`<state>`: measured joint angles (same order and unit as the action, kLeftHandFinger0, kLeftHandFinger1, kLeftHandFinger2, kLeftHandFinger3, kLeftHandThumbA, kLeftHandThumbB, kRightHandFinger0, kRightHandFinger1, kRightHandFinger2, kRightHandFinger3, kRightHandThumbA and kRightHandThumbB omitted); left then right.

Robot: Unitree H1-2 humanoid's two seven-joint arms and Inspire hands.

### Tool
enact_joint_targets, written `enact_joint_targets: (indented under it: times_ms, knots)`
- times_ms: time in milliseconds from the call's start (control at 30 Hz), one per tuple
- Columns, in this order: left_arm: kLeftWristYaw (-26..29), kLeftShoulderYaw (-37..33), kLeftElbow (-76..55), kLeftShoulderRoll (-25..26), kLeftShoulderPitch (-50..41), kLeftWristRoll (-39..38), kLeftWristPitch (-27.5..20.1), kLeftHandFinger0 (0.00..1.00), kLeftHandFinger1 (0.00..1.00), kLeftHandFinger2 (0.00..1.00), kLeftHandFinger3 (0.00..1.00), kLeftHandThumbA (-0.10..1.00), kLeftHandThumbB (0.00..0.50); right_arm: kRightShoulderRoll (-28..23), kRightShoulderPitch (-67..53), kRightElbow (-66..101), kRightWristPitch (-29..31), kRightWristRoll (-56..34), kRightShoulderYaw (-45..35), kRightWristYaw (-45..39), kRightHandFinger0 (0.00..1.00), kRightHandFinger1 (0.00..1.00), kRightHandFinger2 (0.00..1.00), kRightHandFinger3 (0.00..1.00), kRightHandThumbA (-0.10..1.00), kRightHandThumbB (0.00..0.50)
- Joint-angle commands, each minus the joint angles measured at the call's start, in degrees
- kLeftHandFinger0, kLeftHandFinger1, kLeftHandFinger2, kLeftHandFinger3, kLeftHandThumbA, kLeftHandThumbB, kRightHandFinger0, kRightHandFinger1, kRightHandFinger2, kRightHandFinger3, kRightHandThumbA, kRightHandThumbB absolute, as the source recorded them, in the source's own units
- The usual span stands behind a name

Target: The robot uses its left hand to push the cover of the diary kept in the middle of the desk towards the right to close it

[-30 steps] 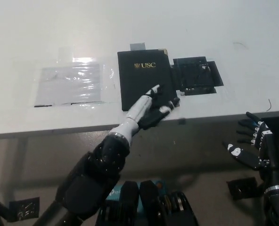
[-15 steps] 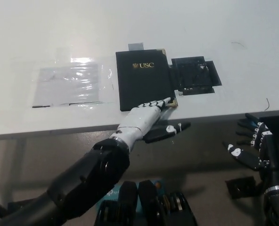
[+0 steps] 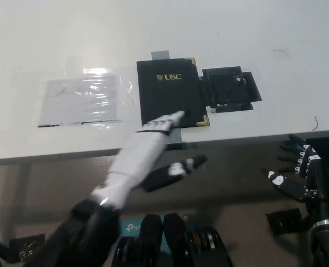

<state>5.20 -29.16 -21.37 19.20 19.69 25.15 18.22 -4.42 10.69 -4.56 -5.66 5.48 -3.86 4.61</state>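
Now your left robot hand (image 3: 153, 142) has pulled back from the diary (image 3: 170, 92). A moment ago its fingertips were lying on the near right corner of the cover. Now only the tips reach over the near edge of the diary, and the arm is blurred, so it looks like it is moving away toward you. The fingers are stretched out and spread, and the hand holds nothing.

The diary lies flat in the middle of the desk (image 3: 53, 39), close to the near edge. Its black cover is shut, and you can read the gold letters on top. It has not moved since the hand let go. So the closing looks done to me, and all that seems left is to bring the arm home.

Just right of the diary lies a black flat thing (image 3: 231, 89), touching the diary's right side. To the left, apart from the diary, a clear plastic sheet (image 3: 84, 100) lies on the desk. A small grey tab (image 3: 161, 54) peeks out at the far edge of the diary.

You have no boxes, bowls or trays here, so nothing is inside anything. The diary's pages are hidden under the cover.

Your right robot hand (image 3: 298, 169) rests low at the right, below the desk edge. Its fingers are apart and it holds nothing.
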Motion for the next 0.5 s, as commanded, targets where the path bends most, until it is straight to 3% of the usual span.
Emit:
enact_joint_targets:
  times_ms: [0,100,167,267,300,367,400,467]
  knots:
    - [3.6,17.9,-13.7,-0.4,-9.7,-17.2,-7.1,1.0,1.0,1.0,1.0,1.0,0.124,-0.8,2.0,1.5,1.7,-0.2,-0.3,0.0,0.45,0.62,0.72,0.84,0.88,0.101]
    - [1.7,23.0,-11.8,-0.8,-13.9,-21.4,-9.1,1.0,1.0,1.0,1.0,1.0,0.126,-0.7,2.4,0.8,2.1,-0.1,-0.1,0.0,0.44,0.62,0.73,0.85,0.88,0.091]
    - [0.3,26.6,-6.7,0.5,-18.2,-25.2,-14.6,1.0,1.0,1.0,1.0,1.0,0.102,-0.3,2.3,1.1,1.5,-0.7,-0.3,0.0,0.45,0.63,0.73,0.86,0.87,0.101]
    - [-2.3,30.5,-1.1,-0.1,-21.1,-30.3,-17.6,1.0,1.0,1.0,1.0,1.0,0.09,-0.4,2.1,1.2,1.6,-0.5,-0.3,0.1,0.46,0.63,0.73,0.85,0.86,0.096]
    - [-2.6,31.6,1.7,-0.3,-21.9,-30.6,-18.9,0.95,1.0,0.97,1.0,1.0,0.115,-0.5,1.8,1.5,1.3,-0.2,-0.3,0.2,0.46,0.62,0.72,0.85,0.86,0.102]
    - [-2.9,33.7,8.6,-0.7,-22.9,-31.3,-23.0,0.87,0.91,0.88,0.96,1.0,0.132,-0.7,1.6,1.7,1.5,0.5,0.1,0.2,0.46,0.62,0.72,0.85,0.87,0.086]
    - [-3.0,34.4,11.5,-0.8,-23.2,-30.9,-23.9,0.83,0.88,0.87,0.93,1.0,0.167,-0.8,1.6,1.8,1.5,0.7,0.1,0.2,0.46,0.62,0.72,0.86,0.87,0.08]
    - [-2.5,35.2,17.0,-1.4,-23.3,-29.8,-26.5,0.82,0.87,0.86,0.91,1.0,0.187,-0.9,1.9,1.3,2.1,-0.1,0.0,-0.2,0.46,0.62,0.73,0.86,0.87,0.083]
